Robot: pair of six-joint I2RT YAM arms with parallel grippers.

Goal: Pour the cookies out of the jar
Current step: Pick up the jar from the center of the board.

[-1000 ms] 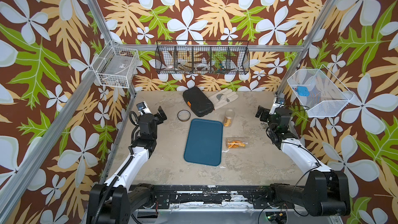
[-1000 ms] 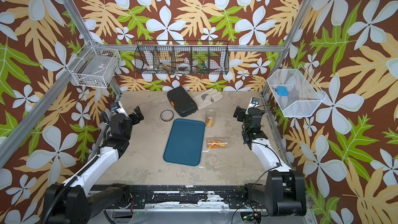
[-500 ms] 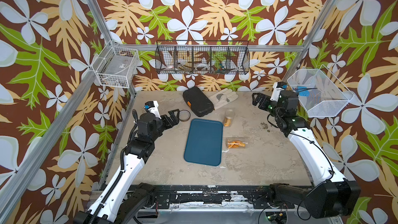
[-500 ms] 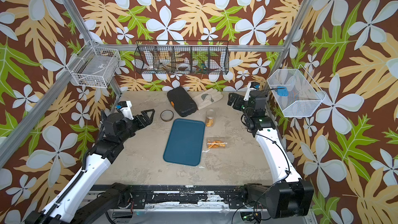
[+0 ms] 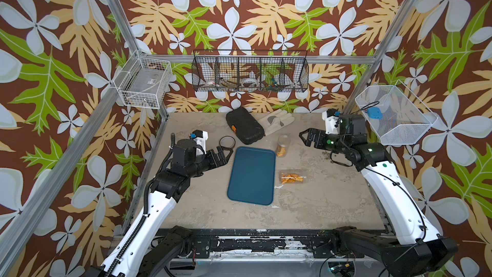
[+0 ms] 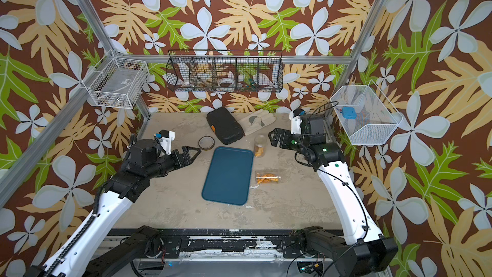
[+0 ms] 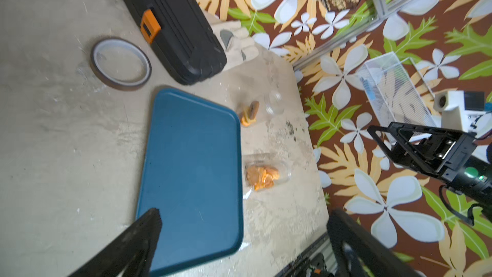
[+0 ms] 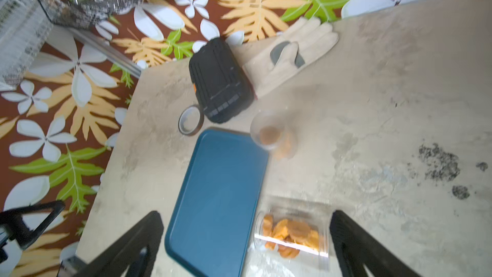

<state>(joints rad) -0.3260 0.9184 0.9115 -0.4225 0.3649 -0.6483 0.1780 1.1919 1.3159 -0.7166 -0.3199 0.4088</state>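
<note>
While both arms reach over the sandy table (image 5: 319,203), neither of them holds anything. The left gripper (image 5: 225,155) is spread wide and empty. It hangs just beside the blue tray (image 5: 251,175), on the left arm's side of it, and close to a roll of tape (image 5: 227,142) that lies flat on the table. The right gripper (image 5: 303,137) is also fully released, with its fingers far apart. It is in the air near the jar (image 5: 282,146), points toward it and does not touch it.

The jar is clear and stands upright on the table, just beside the far corner of the tray on the right arm's side. A few cookies (image 5: 281,152) sit in its bottom. More orange cookies are inside a clear container (image 5: 291,177) that lies on its side, just beside the same long edge of the tray and nearer to the robot than the jar. In both top views these two lots of cookies are off the tray.

Behind the tray, a black case (image 5: 244,126) with an orange latch lies next to a pale work glove (image 5: 277,121). Whether they touch, I cannot tell. The wrist views are a little blurred.
</note>
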